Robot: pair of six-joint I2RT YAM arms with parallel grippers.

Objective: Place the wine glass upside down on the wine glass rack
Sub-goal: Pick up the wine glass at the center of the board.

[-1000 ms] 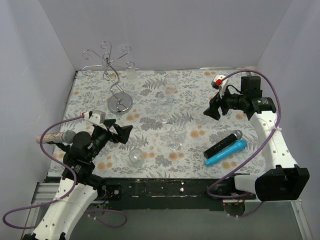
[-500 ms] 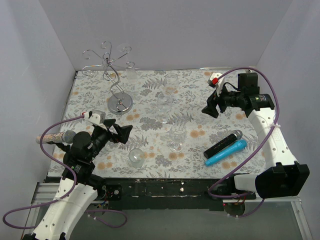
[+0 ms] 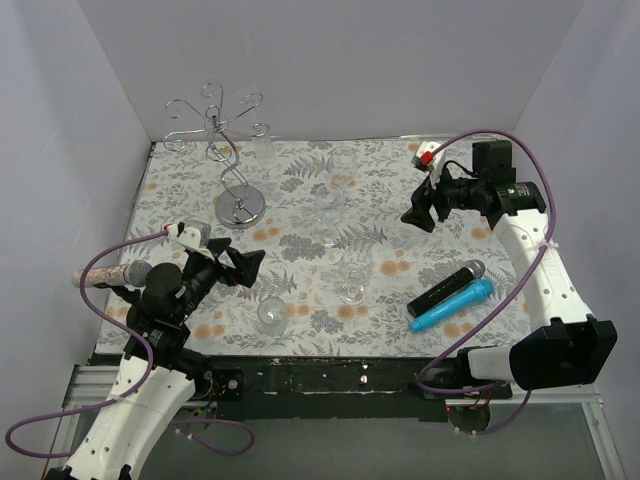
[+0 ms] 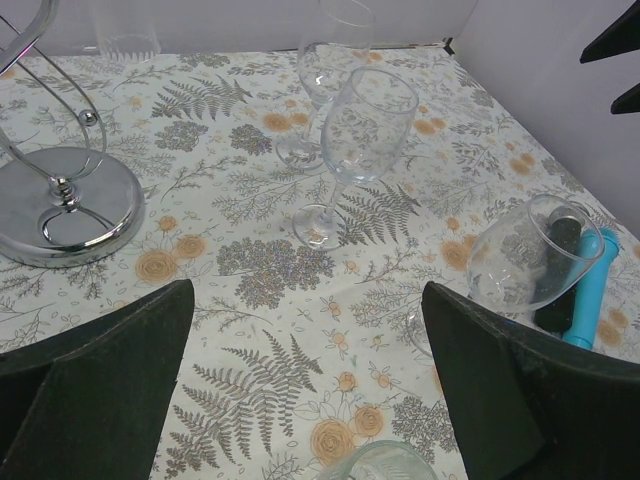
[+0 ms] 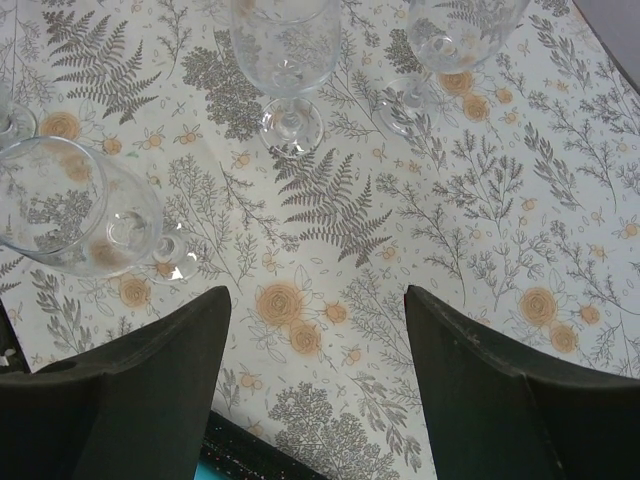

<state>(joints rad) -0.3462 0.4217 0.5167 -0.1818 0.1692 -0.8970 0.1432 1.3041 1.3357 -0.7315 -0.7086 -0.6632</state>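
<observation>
Since a second ago the right gripper has gone a little up and to the left in the top view. The left gripper has stayed in its place, and nothing on the table has shifted. Both grippers have their fingers wide apart and hold nothing.

At the upper left of the top view the wine glass rack stands upright, at the far edge of the flowered table, well apart from both grippers. In the left wrist view its round base shows at the left edge.

One wine glass stands upright in the middle of the top view, to the left of the right gripper and not touching it. In the right wrist view it is at the top centre, beyond the open fingers. A second glass stands lower in the top view, between the two grippers.

Two microphones, a black microphone and a blue microphone, lie side by side at the lower right.
</observation>
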